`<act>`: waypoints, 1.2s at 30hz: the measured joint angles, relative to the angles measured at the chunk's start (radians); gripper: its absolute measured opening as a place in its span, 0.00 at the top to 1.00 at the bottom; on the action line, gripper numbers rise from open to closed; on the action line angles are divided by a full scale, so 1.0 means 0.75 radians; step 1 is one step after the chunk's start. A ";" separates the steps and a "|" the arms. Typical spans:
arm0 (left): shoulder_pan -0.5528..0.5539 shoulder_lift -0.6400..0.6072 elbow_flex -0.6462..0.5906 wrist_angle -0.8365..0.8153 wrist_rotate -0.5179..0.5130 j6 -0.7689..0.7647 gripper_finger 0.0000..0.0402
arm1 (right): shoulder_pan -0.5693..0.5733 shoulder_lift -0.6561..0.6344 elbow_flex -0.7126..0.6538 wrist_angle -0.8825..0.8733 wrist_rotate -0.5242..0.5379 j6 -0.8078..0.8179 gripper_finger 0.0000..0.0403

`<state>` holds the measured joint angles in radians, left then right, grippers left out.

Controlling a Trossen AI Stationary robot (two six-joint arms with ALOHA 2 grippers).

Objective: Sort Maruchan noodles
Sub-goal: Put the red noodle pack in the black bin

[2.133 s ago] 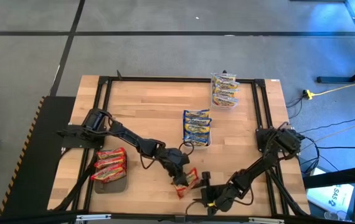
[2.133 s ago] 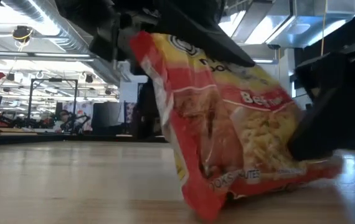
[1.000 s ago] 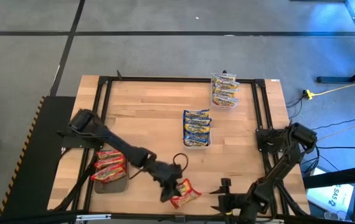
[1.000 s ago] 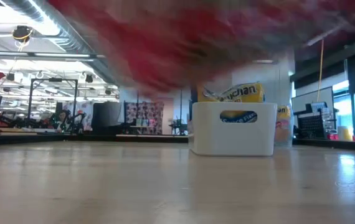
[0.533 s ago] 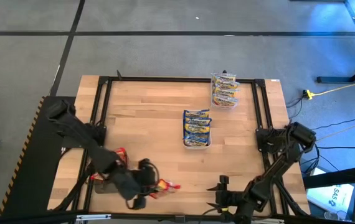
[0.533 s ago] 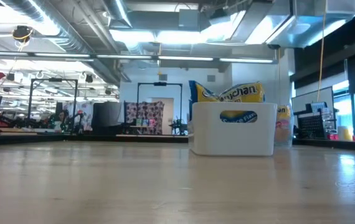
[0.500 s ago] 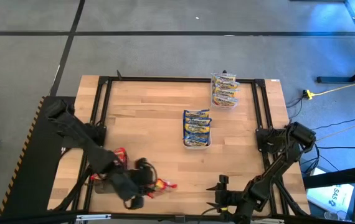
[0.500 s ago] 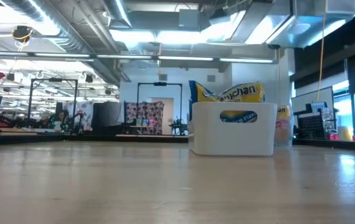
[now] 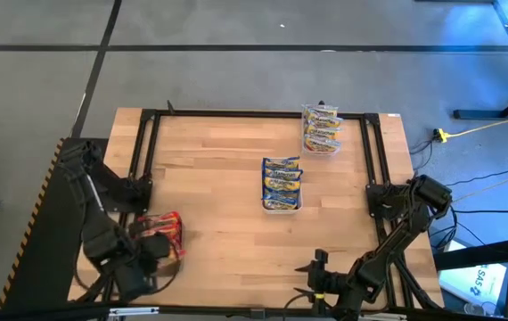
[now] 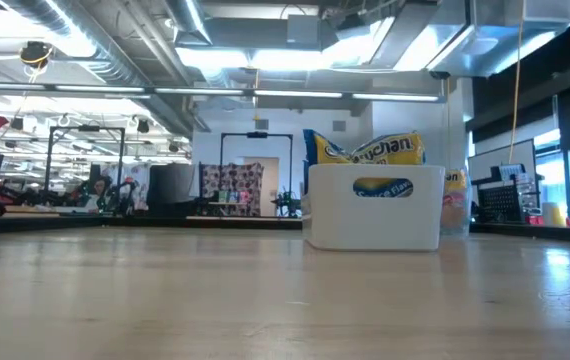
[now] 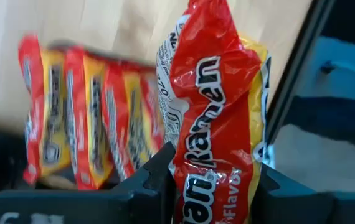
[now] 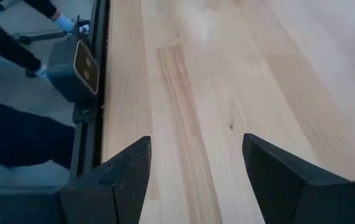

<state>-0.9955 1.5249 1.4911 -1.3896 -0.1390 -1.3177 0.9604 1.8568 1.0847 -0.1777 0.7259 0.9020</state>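
Note:
In the left wrist view a red-bordered Maruchan noodle packet (image 11: 215,106) stands between my left gripper's (image 11: 212,190) fingers, which are shut on it. Beyond it several more red packets (image 11: 84,118) stand on edge in a row. The high view places my left gripper (image 9: 154,248) at the near left, over this red row (image 9: 163,223). Blue-bordered packets sit in a white tray (image 9: 282,207) mid-table. More packets fill a clear tub (image 9: 322,129) at the far edge. My right gripper (image 9: 313,278) hovers open near the front edge, with bare wood between its fingers (image 12: 127,174). My left gripper pinches the red packet's end nearest the wrist (image 11: 210,177) between its two fingers (image 11: 156,174), one on each flat face. The fingers come from above, pointing steeply down. The packet reaches on past the fingertips toward the red row; whether it touches that row, I cannot tell.
A black frame rail (image 9: 143,160) runs along the table's left side and another (image 9: 372,160) along the right. Bare wood (image 9: 218,178) spreads between the red row and the white tray (image 10: 375,215). In the right wrist view a dark box (image 12: 78,71) sits by the rail.
My left gripper has carried the red packet from the near middle of the table toward the left edge, rising and tipping from a shallow slant to point nearly straight down. It now hangs over the red row. The packet stayed in its hold.

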 joint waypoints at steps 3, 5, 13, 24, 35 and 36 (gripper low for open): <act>-0.053 0.002 -0.074 0.016 0.010 -0.046 0.74 | 0.000 0.000 0.000 0.000 0.028 0.009 0.42; -0.071 0.002 -0.130 0.030 0.014 -0.058 0.74 | 0.000 0.000 0.000 -0.003 0.034 0.009 0.42; -0.065 0.002 -0.378 0.259 0.047 -0.016 0.74 | -0.007 0.000 0.000 -0.005 0.021 0.014 0.42; -0.041 0.003 -0.612 0.532 0.059 -0.010 0.71 | -0.007 0.000 0.000 -0.004 0.021 0.020 0.42; -0.040 0.002 -0.676 0.579 0.065 -0.023 0.66 | -0.007 0.000 0.001 -0.004 0.032 0.023 0.42; -0.037 0.003 -0.674 0.577 0.068 -0.030 0.65 | -0.007 0.000 0.001 -0.004 0.032 0.023 0.42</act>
<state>-1.0234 1.5268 0.9855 -0.9568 -0.0877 -1.3402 0.9550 1.8568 1.0851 -0.1806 0.7498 0.9192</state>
